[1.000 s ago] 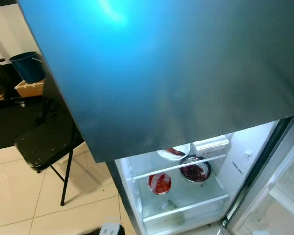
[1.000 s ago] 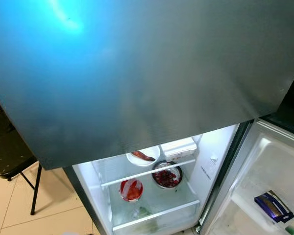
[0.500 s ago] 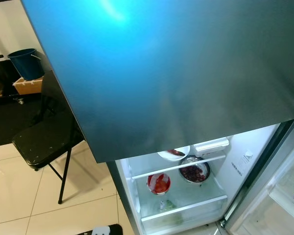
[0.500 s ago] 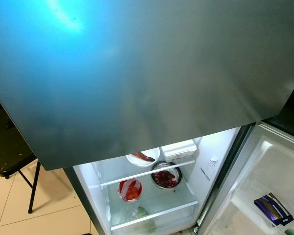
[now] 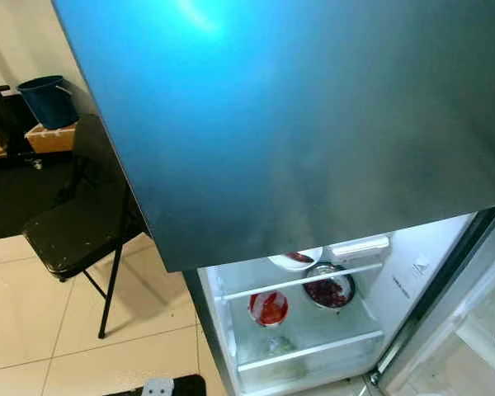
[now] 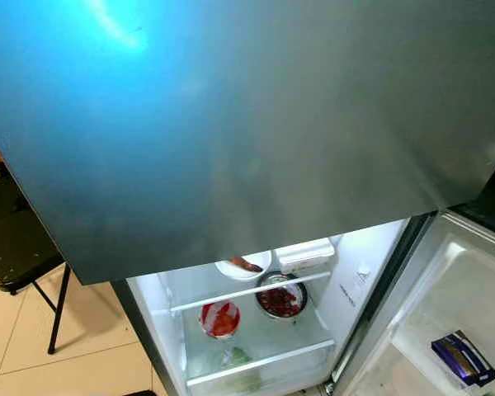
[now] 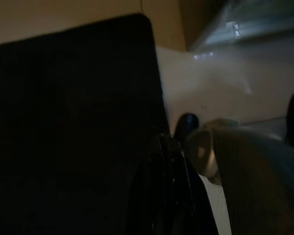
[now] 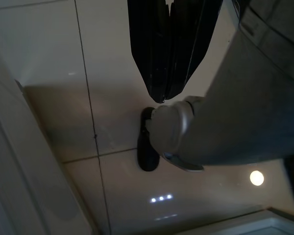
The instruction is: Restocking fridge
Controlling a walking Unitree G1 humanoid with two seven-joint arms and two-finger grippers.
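The fridge [image 5: 313,124] stands right before me, its steel upper door closed. The lower compartment [image 6: 173,309] is open and lit. On its upper shelf are a white bowl [image 6: 242,266] with red food and a white container [image 6: 305,254]. Below stand a steel bowl [image 5: 329,290] of dark red fruit and a covered bowl [image 5: 268,308] of red food. Greens [image 6: 235,357] lie under the glass shelf. Both arms hang idle. My right gripper [image 8: 169,49] is shut and points at the floor tiles. My left gripper [image 7: 166,196] is shut in deep shade.
The open lower door [image 6: 445,313] swings out to the right, with a dark blue box [image 6: 462,359] on its shelf. A black folding chair [image 5: 74,235] stands left of the fridge. Behind it are a blue bucket [image 5: 48,101] and a cardboard box [image 5: 49,139].
The whole picture has shifted slightly, so the camera moved. Nothing in the fridge has changed place.
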